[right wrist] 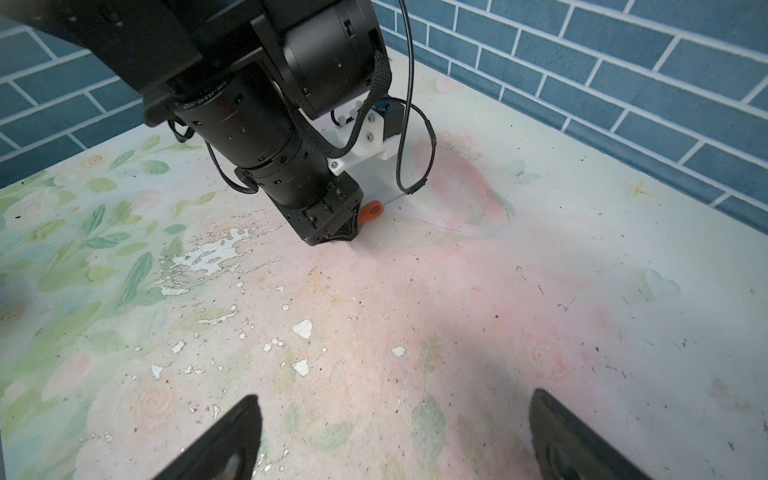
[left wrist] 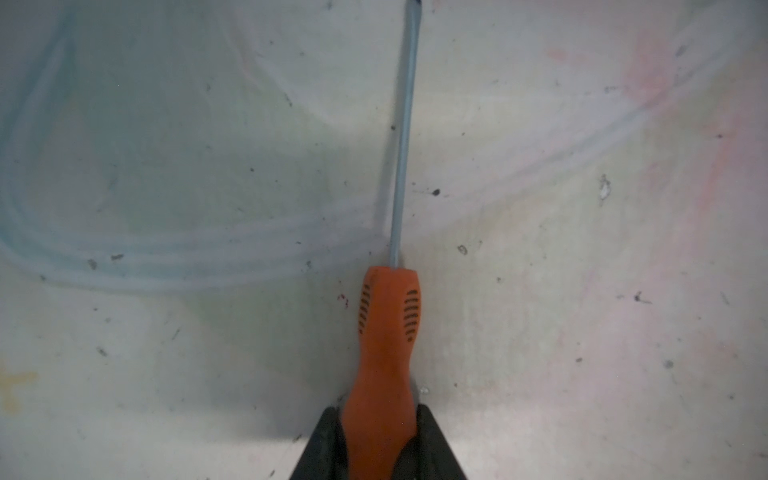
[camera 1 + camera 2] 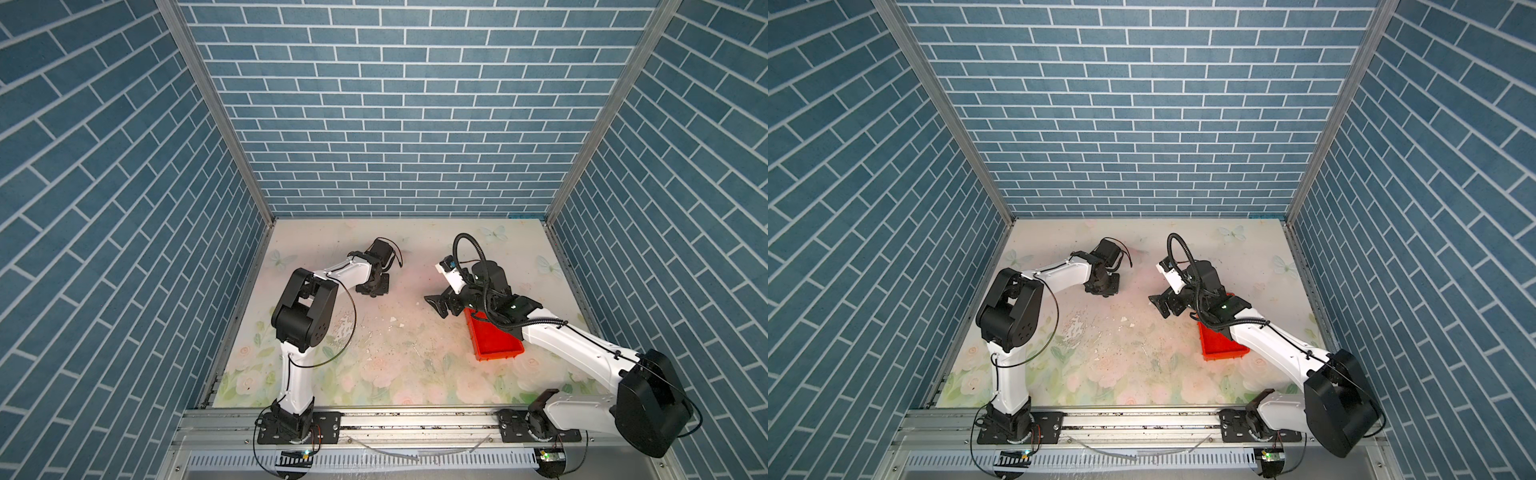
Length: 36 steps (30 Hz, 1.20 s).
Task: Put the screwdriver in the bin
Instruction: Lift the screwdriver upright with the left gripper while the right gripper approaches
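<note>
Materials and finishes, as I see them from my station

The screwdriver point(image 2: 388, 291) has a handle point(image 2: 380, 374) of matt orange plastic with small black ribbed marks, and its shaft point(image 2: 405, 137) is thin metal, dull grey-silver, smooth. The left gripper point(image 2: 378, 419) has fingers point(image 2: 322, 449) of matt black plastic. The bin point(image 3: 492, 338) looks to me as smooth red plastic with a light shine. The table point(image 1: 415, 291) carries a printed flower pattern, matt, scratched, and flaked off to white in several spots. The arm shells point(image 3: 345, 272) are glossy white plastic; the walls point(image 3: 395, 104) show a matt printed brick pattern, the frame rail point(image 3: 415, 432) bare metal.
</note>
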### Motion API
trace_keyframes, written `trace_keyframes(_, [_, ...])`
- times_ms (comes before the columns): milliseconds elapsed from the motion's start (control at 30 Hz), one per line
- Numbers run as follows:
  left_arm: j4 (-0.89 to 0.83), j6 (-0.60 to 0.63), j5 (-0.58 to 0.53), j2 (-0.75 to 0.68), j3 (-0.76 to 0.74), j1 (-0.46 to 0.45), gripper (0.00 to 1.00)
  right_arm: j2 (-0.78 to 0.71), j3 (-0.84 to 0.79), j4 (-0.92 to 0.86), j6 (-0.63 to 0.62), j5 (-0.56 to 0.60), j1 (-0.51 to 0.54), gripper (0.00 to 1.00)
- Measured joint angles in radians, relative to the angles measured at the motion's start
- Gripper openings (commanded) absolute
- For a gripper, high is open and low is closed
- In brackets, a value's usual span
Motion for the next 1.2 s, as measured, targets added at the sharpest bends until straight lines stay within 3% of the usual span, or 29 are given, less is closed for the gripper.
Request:
trace_keyframes(200, [0.039, 0.0, 0.0, -0.049, -0.056, 0.0, 0.07, 0.0, 0.0, 0.024, 0.019, -0.002, 0.0, 0.99])
trace_keyframes(500, [0.225, 0.002, 0.045, -0.331, -0.222, 0.0, 0.0, 0.0, -0.001, 0.152, 0.166, -0.077, -0.025, 0.99])
trace_keyframes(867, [0.738, 0.02, 0.388, -0.547, -0.536, 0.0, 0.0, 0.023, -0.024, 0.512, 0.555, -0.28, -0.155, 0.99])
trace_keyframes(1200, [1.241, -0.1, 0.648, -0.55, -0.631, -0.017, 0.0, 0.08, -0.026, 0.663, 0.724, -0.426, -0.167, 0.94])
